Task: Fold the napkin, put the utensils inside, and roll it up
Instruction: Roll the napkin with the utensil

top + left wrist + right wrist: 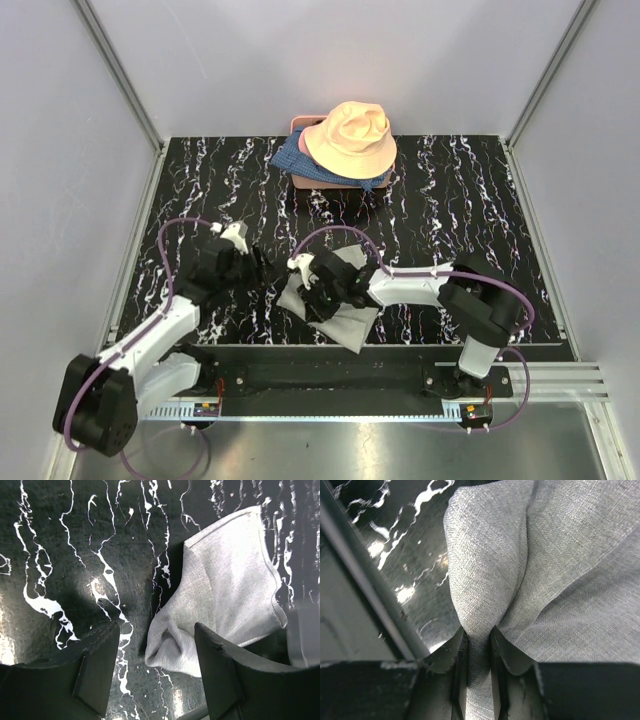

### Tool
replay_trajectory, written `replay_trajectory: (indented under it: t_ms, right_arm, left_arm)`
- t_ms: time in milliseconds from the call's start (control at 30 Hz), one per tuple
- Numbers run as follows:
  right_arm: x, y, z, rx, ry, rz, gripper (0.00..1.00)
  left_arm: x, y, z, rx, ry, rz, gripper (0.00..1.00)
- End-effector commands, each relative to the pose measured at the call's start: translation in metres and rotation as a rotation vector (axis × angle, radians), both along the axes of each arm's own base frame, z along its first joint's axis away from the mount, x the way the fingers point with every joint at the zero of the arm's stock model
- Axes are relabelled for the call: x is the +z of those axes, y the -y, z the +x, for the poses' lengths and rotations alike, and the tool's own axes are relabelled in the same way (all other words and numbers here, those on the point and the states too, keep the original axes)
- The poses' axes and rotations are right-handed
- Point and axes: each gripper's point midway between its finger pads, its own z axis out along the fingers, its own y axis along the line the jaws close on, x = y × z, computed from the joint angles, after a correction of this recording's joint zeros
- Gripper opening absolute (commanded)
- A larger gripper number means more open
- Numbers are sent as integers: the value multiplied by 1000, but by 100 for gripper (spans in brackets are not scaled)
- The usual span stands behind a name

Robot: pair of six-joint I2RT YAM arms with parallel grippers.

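The light-grey napkin (340,312) lies crumpled near the table's front edge, between the two arms. My right gripper (316,288) is shut on a raised fold of the napkin (550,555), and the cloth is pinched tight between the pads of the right gripper (479,647). My left gripper (266,272) sits just left of the cloth, open. In the left wrist view a rounded corner of the napkin (225,590) lies loose on the table between the fingers of the left gripper (157,667), nearer the right finger (220,675). The utensils are out of view.
A peach bucket hat (350,138) rests on blue patterned fabric (290,156) over a pink container (300,181) at the back centre. The black marbled tabletop (200,180) ends at a front edge (400,347) just below the napkin. Grey walls (60,150) close in the sides.
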Motion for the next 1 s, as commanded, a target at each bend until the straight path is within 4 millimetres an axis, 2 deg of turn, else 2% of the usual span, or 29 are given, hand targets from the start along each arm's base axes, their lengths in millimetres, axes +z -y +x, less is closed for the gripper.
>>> replay_trajectory:
  t_ms: [0,67,200,333,500,833,933,967]
  right_arm:
    - [-6,15,-23,106,-241,11,23]
    - [0,14,-24,134,-303,55,23]
    - [5,17,-13,152,-400,119,22]
    - [7,17,-8,169,-462,158,21]
    - [7,14,-5,195,-552,205,21]
    - [0,17,5,188,-593,219,21]
    - [-2,19,6,186,-592,214,20]
    - [-3,19,6,184,-593,212,20]
  left_arm:
    - [4,6,-6,-45,54,-49,64]
    - [4,15,-10,-91,57,-93,64]
    - [-3,21,-15,-128,36,-114,64]
    - [3,31,-11,-172,69,-155,64]
    - [1,41,-10,-218,72,-191,64]
    - [-24,53,-17,-247,-38,-210,61]
    - [-27,57,-17,-240,-49,-225,54]
    - [-28,58,-18,-242,-54,-228,47]
